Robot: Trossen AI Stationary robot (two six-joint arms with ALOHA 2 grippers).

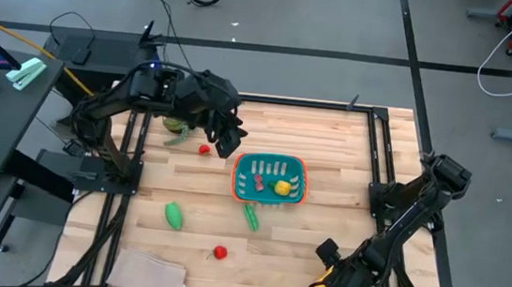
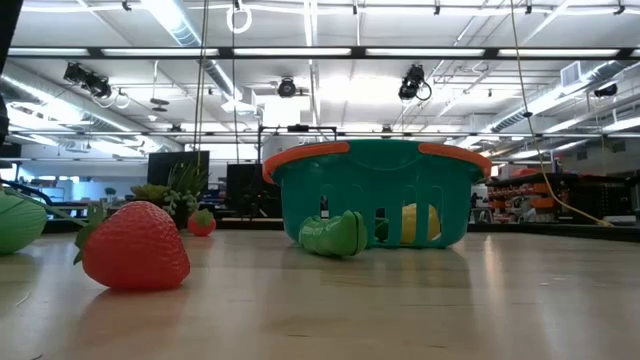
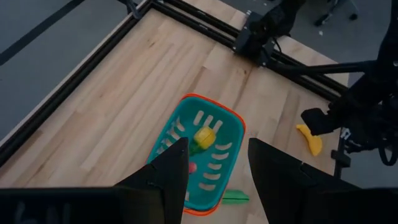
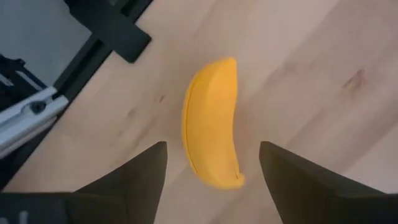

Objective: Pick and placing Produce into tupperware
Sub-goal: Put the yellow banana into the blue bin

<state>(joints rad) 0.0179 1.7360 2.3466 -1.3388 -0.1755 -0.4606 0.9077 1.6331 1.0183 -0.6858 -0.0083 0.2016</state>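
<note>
At the table's left edge lies a tan cloth (image 1: 148, 272). A green pod (image 1: 174, 215) rests on the wood beyond it, with a red strawberry (image 1: 220, 251) near the front edge and a small red piece (image 1: 204, 150) farther back, beside a spiky plant (image 1: 176, 127). The left gripper (image 1: 229, 141) hangs above the basket's (image 1: 237, 176) left end, fingers (image 3: 163, 176) apart and holding nothing. The teal basket sits mid-table and holds a yellow chunk (image 1: 282, 188) and a small red piece (image 3: 192, 167). A second green pod (image 1: 251, 217) lies just in front of the basket, close against its wall. At the front right corner the right gripper (image 1: 322, 284) is low over the banana (image 4: 211, 124), fingers (image 4: 133, 180) spread to either side of it without touching; the banana lies flat on the wood, well apart from the basket.
</note>
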